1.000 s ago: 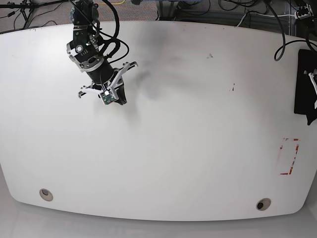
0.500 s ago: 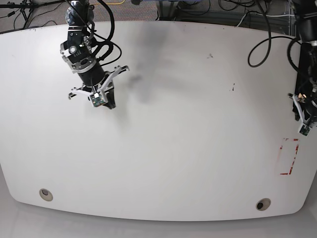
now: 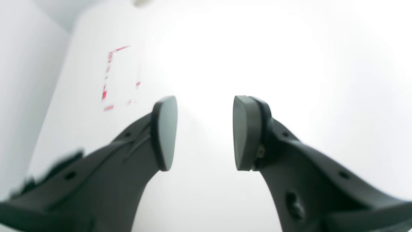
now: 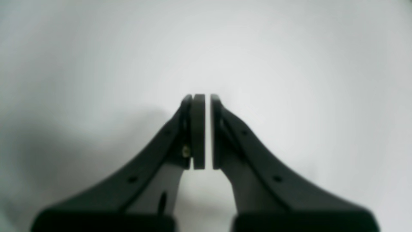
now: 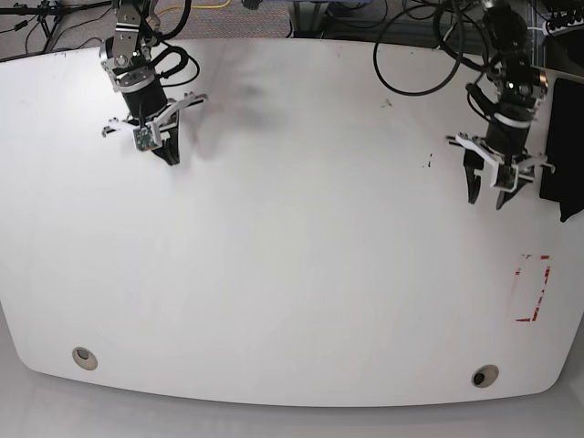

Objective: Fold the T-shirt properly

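Observation:
The T-shirt (image 5: 566, 155) shows as a flat black shape at the table's far right edge, cut off by the frame. My left gripper (image 5: 486, 198) hangs just left of it over bare white table, open, with nothing between its pads (image 3: 205, 132). My right gripper (image 5: 171, 157) is at the back left of the table, far from the shirt. Its pads are shut together on nothing (image 4: 207, 129).
A red dashed rectangle (image 5: 534, 287) is marked on the table near the right edge, also seen beyond the left gripper (image 3: 120, 77). Two round holes (image 5: 84, 358) (image 5: 484, 375) sit near the front edge. Cables (image 5: 411, 55) lie along the table's back edge.
My right arm has drawn back toward the table's back left corner, still shut. My left arm has come in from the right edge, leftward over the table, away from the shirt.

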Action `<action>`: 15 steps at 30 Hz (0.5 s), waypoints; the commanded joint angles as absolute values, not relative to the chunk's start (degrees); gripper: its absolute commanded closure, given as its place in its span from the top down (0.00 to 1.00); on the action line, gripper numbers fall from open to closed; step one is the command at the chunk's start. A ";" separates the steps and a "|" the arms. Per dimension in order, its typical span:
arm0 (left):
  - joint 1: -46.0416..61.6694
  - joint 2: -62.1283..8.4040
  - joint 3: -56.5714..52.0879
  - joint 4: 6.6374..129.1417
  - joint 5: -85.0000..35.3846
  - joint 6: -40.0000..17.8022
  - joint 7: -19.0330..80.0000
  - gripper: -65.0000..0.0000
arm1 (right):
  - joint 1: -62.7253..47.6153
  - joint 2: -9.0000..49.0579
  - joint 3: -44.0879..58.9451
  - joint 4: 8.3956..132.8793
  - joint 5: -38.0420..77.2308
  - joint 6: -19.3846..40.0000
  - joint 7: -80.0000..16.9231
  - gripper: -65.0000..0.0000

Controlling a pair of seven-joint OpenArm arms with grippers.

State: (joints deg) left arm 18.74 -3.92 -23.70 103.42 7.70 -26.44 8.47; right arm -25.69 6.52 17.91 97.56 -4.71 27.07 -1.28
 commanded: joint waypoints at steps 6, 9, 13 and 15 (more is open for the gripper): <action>34.42 5.67 -22.29 113.45 6.99 -26.51 7.08 0.40 | -35.82 6.81 18.77 98.68 -0.75 27.21 4.62 0.03; 41.71 9.00 -20.62 115.38 6.90 -26.51 6.99 0.40 | -40.75 6.90 18.77 100.26 3.74 27.30 5.41 0.03; 51.21 9.00 -17.54 115.47 6.90 -26.51 6.99 0.40 | -47.34 6.90 18.77 103.16 6.02 27.30 5.58 0.03; 55.60 9.00 -15.96 115.47 6.90 -26.51 6.90 0.40 | -50.77 6.90 18.77 104.22 6.46 27.30 5.67 0.03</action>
